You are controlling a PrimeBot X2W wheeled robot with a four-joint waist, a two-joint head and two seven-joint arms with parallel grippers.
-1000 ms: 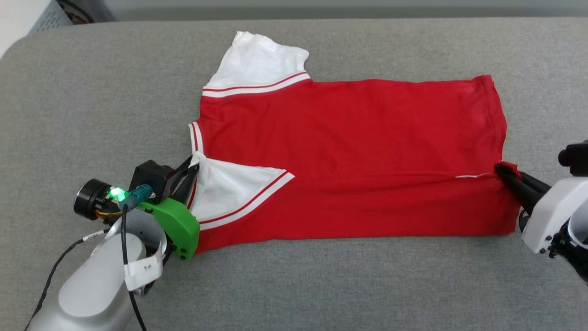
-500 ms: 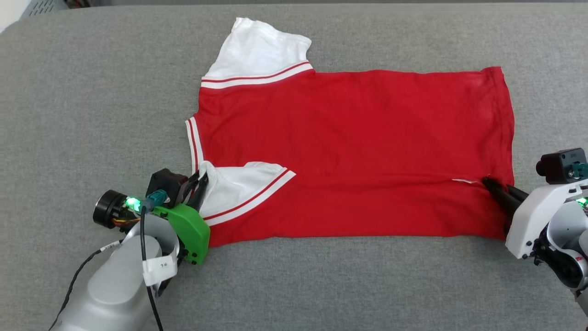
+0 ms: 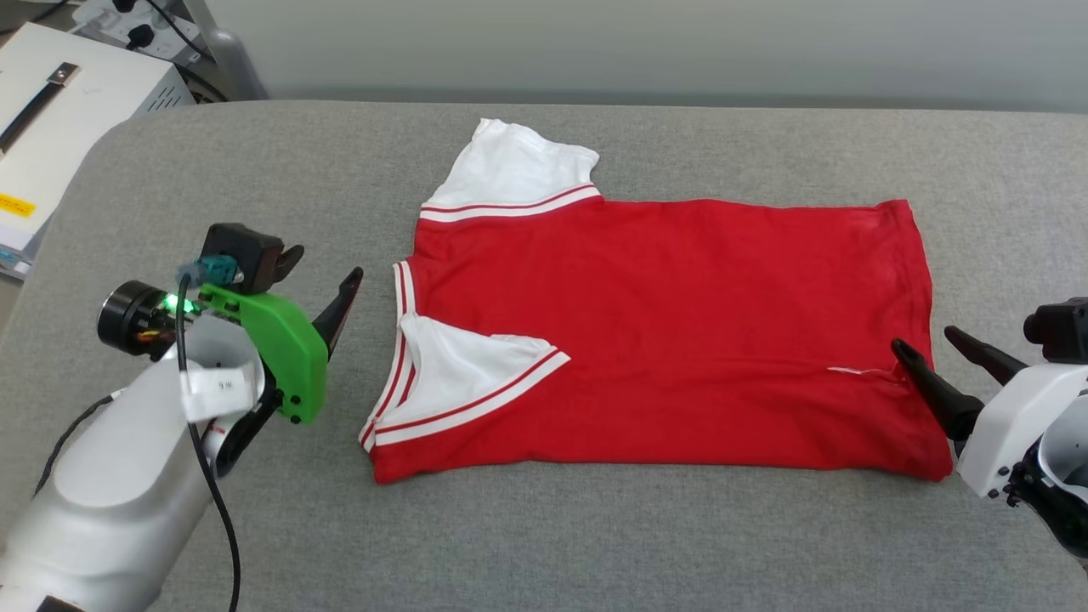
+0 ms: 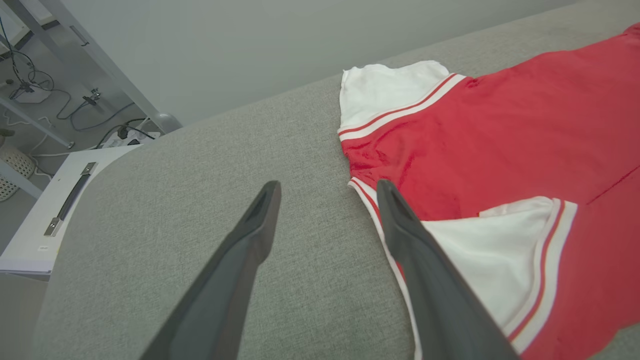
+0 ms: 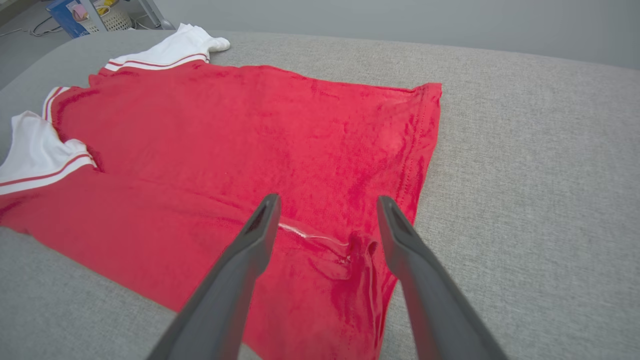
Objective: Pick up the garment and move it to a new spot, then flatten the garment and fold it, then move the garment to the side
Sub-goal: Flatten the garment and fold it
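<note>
Cabinet, smooth and white, is sitting at the upper left of the head view, beside the rounded grey coarse-woven surface. At centre left, the left gripper is hovering with its tapered dark fingers spread wide, gripping nothing, just beside the striped collar. Across the middle, the garment is lying flat. It's soft red knit with white sleeves, the near sleeve folded onto the body and the near long edge doubled over. At the right, the right gripper is standing parted and empty, a puckered wrinkle at the hem lying between its fingers.
</note>
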